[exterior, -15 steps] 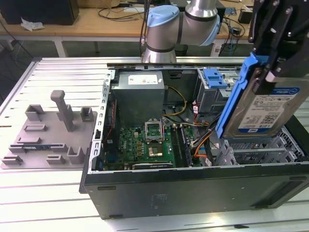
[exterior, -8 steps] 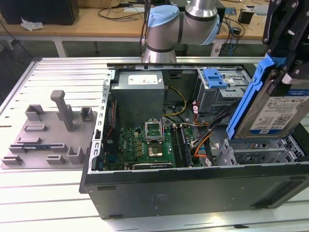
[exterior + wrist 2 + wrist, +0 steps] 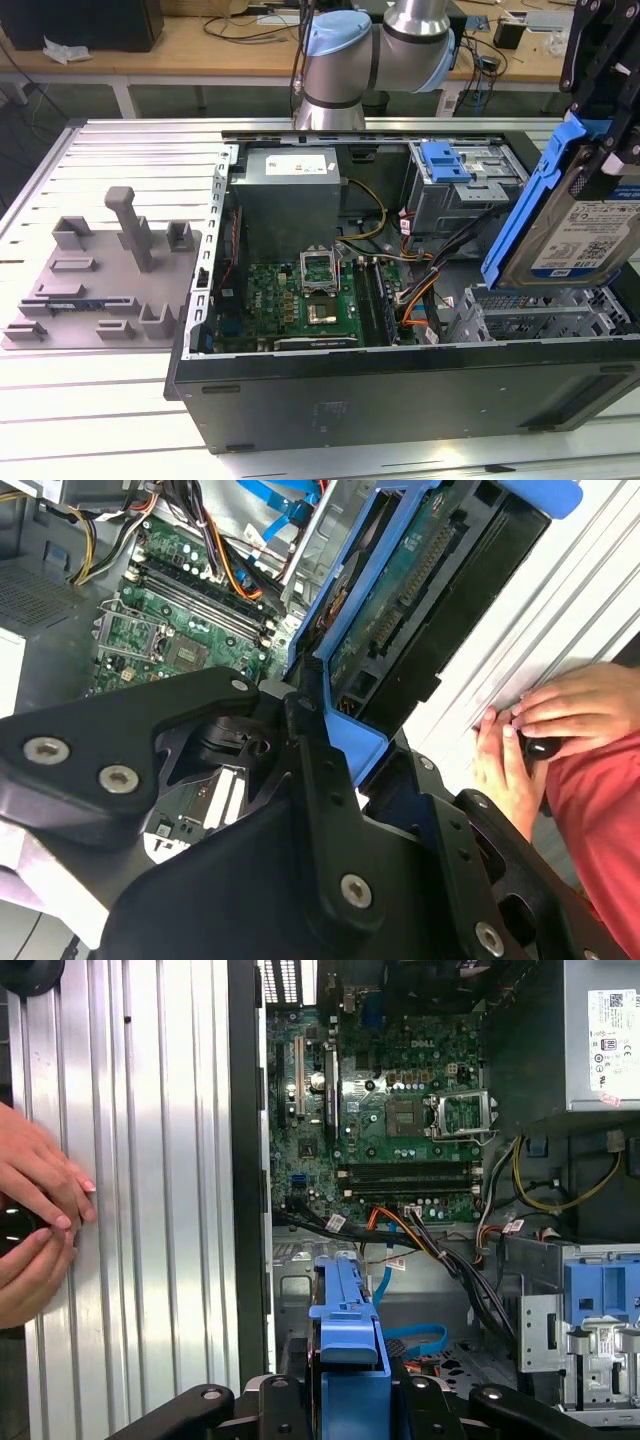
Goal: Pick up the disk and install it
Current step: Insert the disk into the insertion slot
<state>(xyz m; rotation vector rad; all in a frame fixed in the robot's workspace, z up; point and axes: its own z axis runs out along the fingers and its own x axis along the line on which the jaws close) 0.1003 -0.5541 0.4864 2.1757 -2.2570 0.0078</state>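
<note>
1. Gripper (image 3: 608, 150) is partly open around the disk (image 3: 590, 235), which hangs right under it, tilted steeply, long axis mostly up-down.
2. Exterior view's left: grey fixture plate (image 3: 100, 270) on the surface (image 3: 90, 400), well apart.
3. Middle: open case (image 3: 400, 400), motherboard (image 3: 310, 290), then the drive cage (image 3: 455, 175) with its blue handle.
4. Right: empty bay (image 3: 545, 310) just below the disk. The cable bundle (image 3: 420, 290) beside it looks like the snag risk.
</note>
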